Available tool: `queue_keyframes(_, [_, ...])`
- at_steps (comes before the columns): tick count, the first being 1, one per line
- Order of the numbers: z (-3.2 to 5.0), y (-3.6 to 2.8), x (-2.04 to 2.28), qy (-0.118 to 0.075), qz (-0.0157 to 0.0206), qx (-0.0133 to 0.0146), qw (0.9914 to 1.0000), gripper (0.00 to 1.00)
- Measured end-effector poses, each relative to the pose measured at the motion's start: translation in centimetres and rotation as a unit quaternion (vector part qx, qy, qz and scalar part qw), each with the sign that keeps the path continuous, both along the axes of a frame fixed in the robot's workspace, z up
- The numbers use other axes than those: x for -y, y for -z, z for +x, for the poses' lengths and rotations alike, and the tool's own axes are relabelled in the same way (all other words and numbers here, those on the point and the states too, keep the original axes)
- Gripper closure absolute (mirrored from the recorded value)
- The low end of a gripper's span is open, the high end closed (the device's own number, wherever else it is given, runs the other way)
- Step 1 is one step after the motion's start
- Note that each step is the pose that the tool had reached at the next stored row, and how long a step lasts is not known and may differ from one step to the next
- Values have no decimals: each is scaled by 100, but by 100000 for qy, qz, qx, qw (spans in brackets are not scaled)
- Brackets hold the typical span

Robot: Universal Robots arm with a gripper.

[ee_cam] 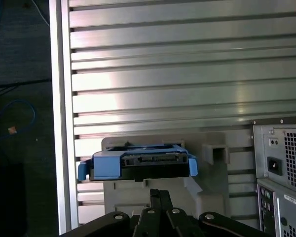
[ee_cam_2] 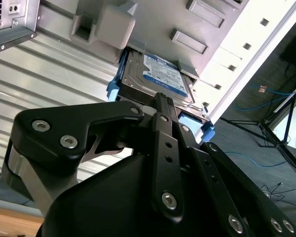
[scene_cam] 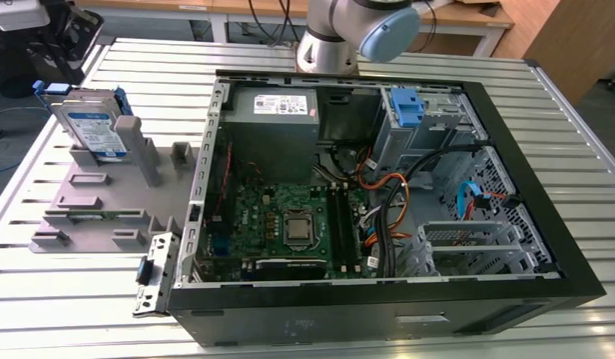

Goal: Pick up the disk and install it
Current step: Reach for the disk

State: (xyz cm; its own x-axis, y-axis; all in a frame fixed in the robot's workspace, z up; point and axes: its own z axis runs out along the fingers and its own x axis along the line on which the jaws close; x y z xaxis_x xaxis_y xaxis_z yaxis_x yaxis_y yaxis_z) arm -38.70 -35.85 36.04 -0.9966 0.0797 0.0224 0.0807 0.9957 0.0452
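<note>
The disk (scene_cam: 93, 123) is a silver drive with a white-and-blue label in a bright blue carrier. It stands tilted in a slot at the far end of the grey fixture (scene_cam: 98, 202), on the exterior view's left. In both wrist views the black gripper (ee_cam_2: 162, 101) (ee_cam: 157, 193) has its fingers drawn together to a narrow tip with nothing between them. That tip sits close to the disk (ee_cam_2: 160, 76) (ee_cam: 138, 165), apparently just short of its edge.
The open computer case (scene_cam: 547, 224) lies on the slatted metal table (scene_cam: 577, 97), with a grey power-supply box (scene_cam: 272, 112), a motherboard (scene_cam: 287, 224), loose cables and a blue latch (scene_cam: 408, 105) inside. The arm's base (scene_cam: 333, 45) stands behind the case.
</note>
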Motion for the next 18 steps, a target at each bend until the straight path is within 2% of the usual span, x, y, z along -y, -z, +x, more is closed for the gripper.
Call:
queue_keyframes(11, [-71, 82, -82, 0, -5, -3, 100000, 89])
queue_keyframes(18, [-79, 100, -91, 8, 6, 18, 100000, 89])
